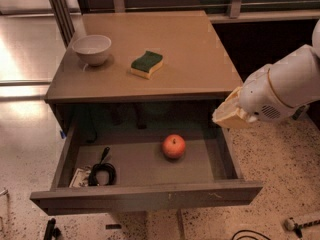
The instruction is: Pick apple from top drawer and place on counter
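The apple (173,146), small, round and red-orange, lies on the floor of the open top drawer (150,196), right of its middle. The drawer is pulled far out under the tan counter (190,54). My gripper (229,114), with cream-coloured fingers, hangs at the end of the white arm over the drawer's right wall, just below the counter's right front corner. It is above and to the right of the apple and apart from it.
A white bowl (92,49) and a green-and-yellow sponge (147,64) sit on the counter's left half. A coiled black cable (101,171) lies in the drawer's left front corner. Speckled floor surrounds the cabinet; a dark wall panel stands behind at the right.
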You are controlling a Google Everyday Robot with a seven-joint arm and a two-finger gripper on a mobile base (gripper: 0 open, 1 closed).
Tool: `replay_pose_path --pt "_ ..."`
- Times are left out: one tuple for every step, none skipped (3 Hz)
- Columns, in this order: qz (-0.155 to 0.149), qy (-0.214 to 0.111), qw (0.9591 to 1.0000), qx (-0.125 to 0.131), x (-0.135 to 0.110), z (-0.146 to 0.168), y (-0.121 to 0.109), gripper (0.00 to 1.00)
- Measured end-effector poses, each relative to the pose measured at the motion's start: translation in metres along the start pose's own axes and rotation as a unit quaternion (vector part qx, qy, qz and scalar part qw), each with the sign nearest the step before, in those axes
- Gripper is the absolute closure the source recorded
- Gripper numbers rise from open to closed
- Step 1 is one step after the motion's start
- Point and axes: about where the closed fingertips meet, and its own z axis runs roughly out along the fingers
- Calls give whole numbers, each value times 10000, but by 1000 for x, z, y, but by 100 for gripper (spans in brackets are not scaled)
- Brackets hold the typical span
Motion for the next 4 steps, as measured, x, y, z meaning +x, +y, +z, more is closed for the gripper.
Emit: replay_pose_path --pt "-3 5 10000 -2 0 0 0 100" --pt "-6 40 9999 136 11 10 1 95" --pt "20 -84 9998 167 19 40 6 76" --pt "31 -257 9996 78 19 77 8 53"
